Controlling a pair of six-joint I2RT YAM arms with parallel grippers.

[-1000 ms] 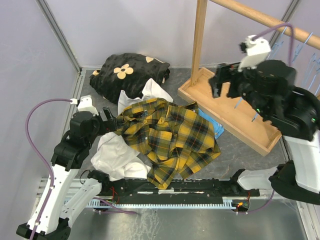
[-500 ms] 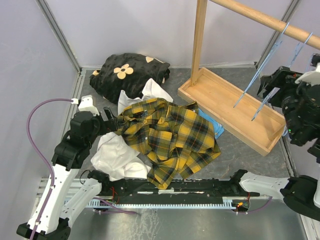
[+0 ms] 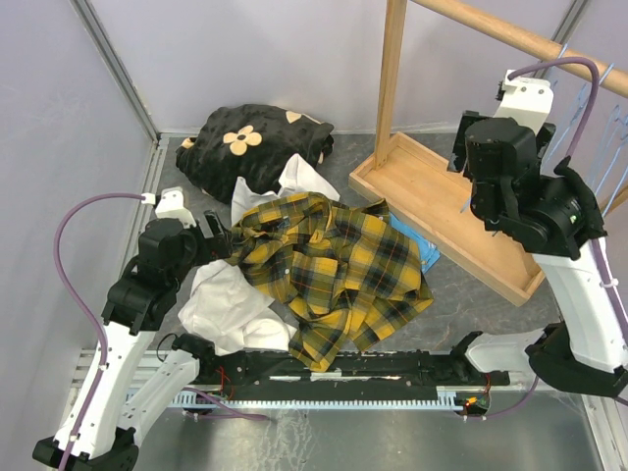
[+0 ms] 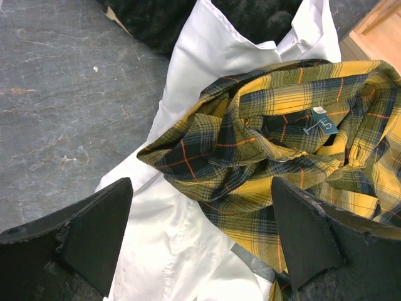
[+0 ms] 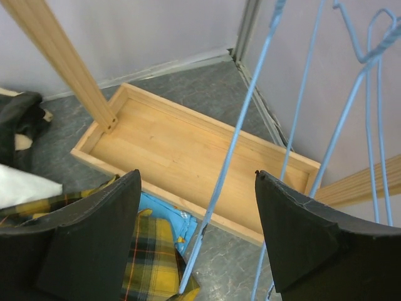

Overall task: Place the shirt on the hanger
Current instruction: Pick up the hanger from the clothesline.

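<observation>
- shirt: yellow-and-black plaid flannel, soft and nappy, crumpled in a loose heap mid-table. Collar turned up at its nine o'clock edge, teal size tag showing. Unmoved over the last second; not yet on anything.
- hanger: thin pale-blue wire, one of several alike hooked over the wooden rail at two o'clock from the shirt. Now running through the gap of the right claw.
- right claw: swung out toward three o'clock and back within the last second, now raised among the hanging wires. Fingers spread, a little narrower than a second ago, wire between them; contact not discernible. Judged: hanger pick-up just beginning, no grip made.
- left claw: spread wide, hovering left of the collar and well clear of it, barely shifted in that second. Judged: posted to take the collar once a hanger comes over.
- white garment: smooth, thin weave, lying under the shirt's nine o'clock side.
- black cloth: plush, cream flower print, bunched at eleven o'clock.
- blue item: peeking from under the shirt at three o'clock; kind not identifiable.
- tray: shallow pale-wood box, base of the rack, square post rising from one corner.
- table: grey, mottled, stone-like finish.
</observation>
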